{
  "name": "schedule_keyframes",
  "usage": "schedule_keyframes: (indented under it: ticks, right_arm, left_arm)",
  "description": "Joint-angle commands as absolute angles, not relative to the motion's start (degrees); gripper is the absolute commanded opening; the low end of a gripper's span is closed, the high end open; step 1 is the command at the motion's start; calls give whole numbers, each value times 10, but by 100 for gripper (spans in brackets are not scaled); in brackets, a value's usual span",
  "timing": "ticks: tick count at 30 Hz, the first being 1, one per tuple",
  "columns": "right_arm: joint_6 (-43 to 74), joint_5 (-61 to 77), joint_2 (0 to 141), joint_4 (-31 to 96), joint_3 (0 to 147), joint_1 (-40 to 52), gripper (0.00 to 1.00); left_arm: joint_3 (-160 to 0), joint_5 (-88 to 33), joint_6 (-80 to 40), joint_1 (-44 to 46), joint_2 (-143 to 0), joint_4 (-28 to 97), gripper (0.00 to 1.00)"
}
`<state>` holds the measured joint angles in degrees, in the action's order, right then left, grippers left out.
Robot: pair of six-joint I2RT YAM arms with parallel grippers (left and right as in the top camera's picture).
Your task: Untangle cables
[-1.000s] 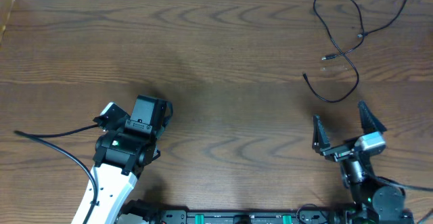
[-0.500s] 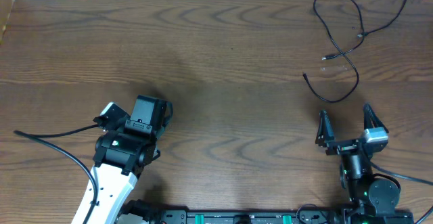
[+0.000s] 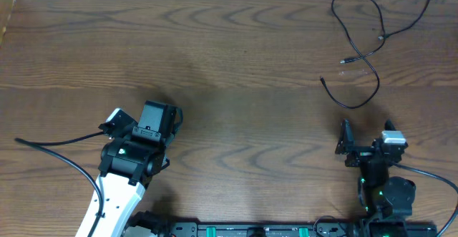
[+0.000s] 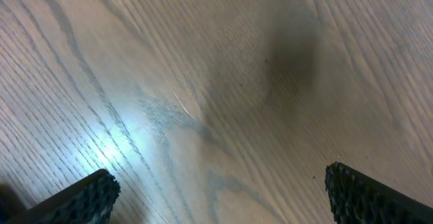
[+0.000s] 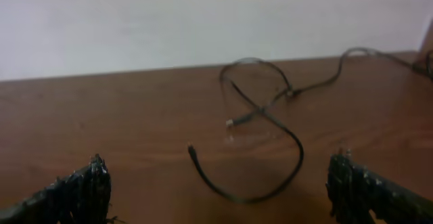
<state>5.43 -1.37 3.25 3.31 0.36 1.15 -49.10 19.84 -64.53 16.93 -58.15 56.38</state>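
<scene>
Likely robot lab: wood-grain table (image 3: 236,58), plain white wall (image 5: 169,21), mounting rail (image 3: 250,230).

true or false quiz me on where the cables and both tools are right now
1. The cables lie at the far right of the table. True.
2. The right tool is clamped on a cable. False: it is open and empty, short of the nearest cable end.
3. The left tool is open over bare wood. True.
4. The cables lie in straight, separate lines. False: they loop and cross each other.
</scene>
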Motion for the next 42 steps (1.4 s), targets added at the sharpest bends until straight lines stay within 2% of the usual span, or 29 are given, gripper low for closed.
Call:
schedule_keyframes:
  ticks: [1,20,28,42]
  right_arm:
    - [39,-25,32,41,3,12,99]
    - [29,-17,58,11,3,12,99]
    - [-31,-18,27,31,3,10,99]
    - [-35,-18,3,43,3,-6,99]
  left_arm:
    - [-491,211,-650,167,-580,565,98]
    - [-491,211,-650,167,-580,565,98]
    - [-491,211,-650,167,-580,565,98]
    - [-491,211,-650,167,-580,565,98]
